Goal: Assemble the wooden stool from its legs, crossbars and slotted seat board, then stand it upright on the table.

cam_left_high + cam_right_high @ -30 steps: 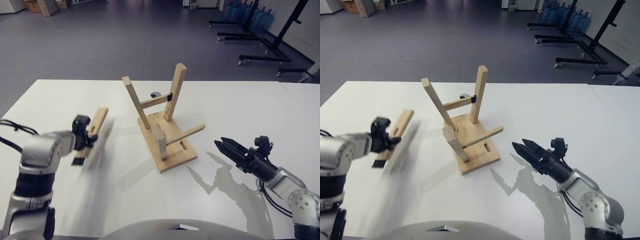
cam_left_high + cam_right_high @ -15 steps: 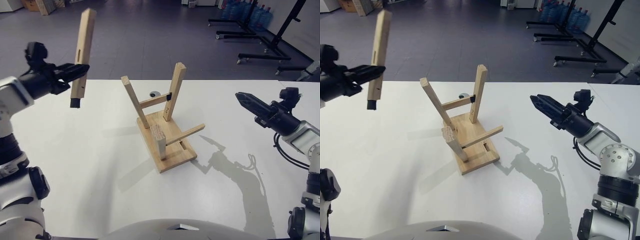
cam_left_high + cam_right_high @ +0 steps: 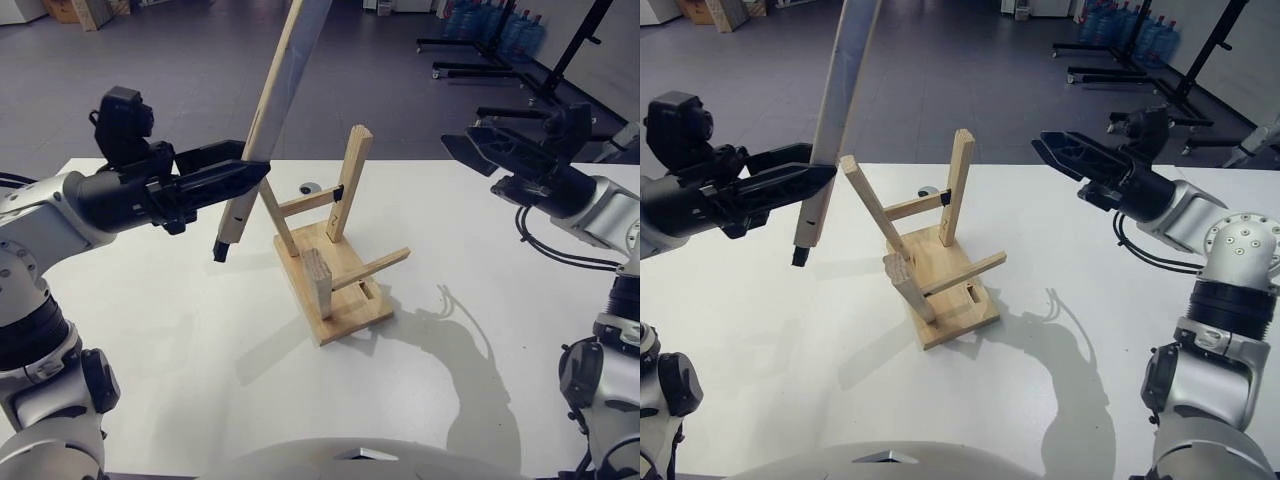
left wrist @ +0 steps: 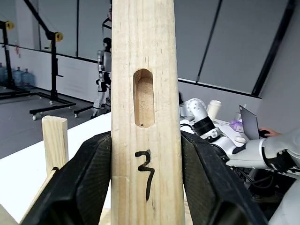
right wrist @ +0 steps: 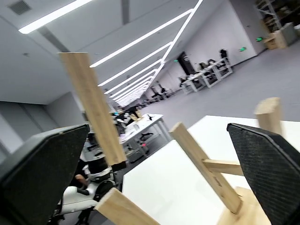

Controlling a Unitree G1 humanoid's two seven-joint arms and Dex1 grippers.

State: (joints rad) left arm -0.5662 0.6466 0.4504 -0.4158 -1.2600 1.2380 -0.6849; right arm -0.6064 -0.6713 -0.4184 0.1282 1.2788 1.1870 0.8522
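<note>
Since the last look, your left arm is bringing the loose leg (image 3: 278, 100) in from the left side of the tabletop (image 3: 150, 330) toward the stool. The leg is going from near upright to a lean, its top slanting right. Your right arm is rising as well, and the right gripper (image 3: 458, 142) is now riding higher over the far right of the tabletop, well apart from the stool.

- Left gripper (image 3: 250, 172): you are clamping the loose leg between two black fingers, low on its length. The leg is hanging in the air, with its black-tipped lower end near the rear left leg (image 3: 272, 205). Whether the two are touching, you cannot tell.
- Loose leg: it is pale, square-section wood with a straight grain. An oval mortise is showing in one face, with a black ink mark below it.
- Right gripper: your fingers are spreading wide and gripping nothing. The pads are black and finely textured.
- Stool: it is lying upside down mid-tabletop.
  - The seat board (image 3: 350, 312) is resting flat, a pale rectangle with one open slot (image 3: 368, 292) near its front right corner.
  - The rear left leg and rear right leg (image 3: 350, 185) are standing splayed, joined by a crossbar (image 3: 310, 203).
  - The front leg (image 3: 318, 280) is carrying a second crossbar (image 3: 372, 268), which is jutting rightward with its free end touching nothing.
</note>
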